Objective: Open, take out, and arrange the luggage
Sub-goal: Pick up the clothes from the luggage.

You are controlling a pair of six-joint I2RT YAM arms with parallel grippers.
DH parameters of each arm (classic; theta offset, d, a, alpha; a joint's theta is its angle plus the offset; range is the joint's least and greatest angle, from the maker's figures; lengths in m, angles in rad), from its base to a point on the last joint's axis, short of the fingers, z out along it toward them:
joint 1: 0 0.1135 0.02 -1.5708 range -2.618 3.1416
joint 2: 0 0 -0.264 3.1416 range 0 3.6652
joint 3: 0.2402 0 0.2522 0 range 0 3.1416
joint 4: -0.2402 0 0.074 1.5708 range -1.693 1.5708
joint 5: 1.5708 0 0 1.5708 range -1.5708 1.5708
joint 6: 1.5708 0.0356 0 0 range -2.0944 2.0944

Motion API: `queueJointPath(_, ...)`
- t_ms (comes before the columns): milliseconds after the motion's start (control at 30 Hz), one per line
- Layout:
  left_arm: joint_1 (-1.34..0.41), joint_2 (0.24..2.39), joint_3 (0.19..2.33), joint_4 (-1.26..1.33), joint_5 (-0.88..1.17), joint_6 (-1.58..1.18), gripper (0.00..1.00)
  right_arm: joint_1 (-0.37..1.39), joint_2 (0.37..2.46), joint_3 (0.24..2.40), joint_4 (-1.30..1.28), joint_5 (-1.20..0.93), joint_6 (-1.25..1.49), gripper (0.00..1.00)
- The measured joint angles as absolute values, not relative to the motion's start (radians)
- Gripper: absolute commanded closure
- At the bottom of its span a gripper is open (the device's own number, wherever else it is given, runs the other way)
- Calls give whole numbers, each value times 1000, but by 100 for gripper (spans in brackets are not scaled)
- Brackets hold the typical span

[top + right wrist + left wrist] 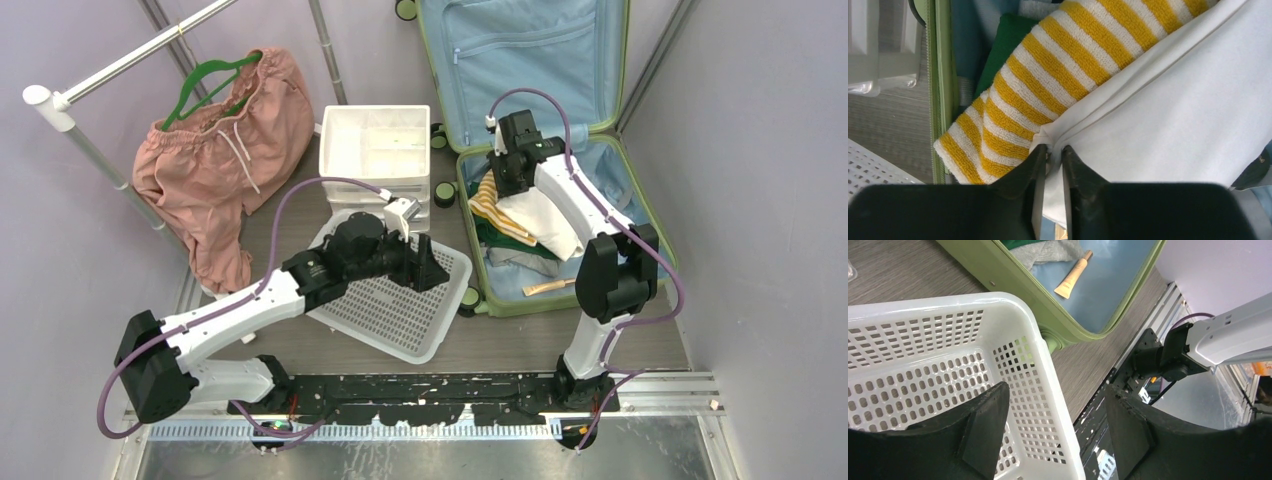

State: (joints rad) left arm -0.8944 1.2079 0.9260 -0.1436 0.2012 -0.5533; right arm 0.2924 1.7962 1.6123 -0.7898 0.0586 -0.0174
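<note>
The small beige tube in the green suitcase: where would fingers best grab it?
Probably across the middle of the small beige tube, from above: it lies flat on the blue lining, both long sides clear, so fingers can straddle its narrow width.

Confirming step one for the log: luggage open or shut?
Open. On the luggage the lid is swung back with its blue lining exposed, and clothes lie uncovered in the lower half.
</note>
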Motion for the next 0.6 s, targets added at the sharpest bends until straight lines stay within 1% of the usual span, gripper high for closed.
queueJointPath(67,-892,1205,915,-126,198,-576,28,293,1796,1609,-789,59,-20,87)
queueJointPath(300,-863,1186,873,-40,194,-675,24,273,1767,1585,-785,19,-31,98)
queueJointPath(600,-808,1167,786,170,191,-890,25,185,1570,1489,-769,-194,-77,99)
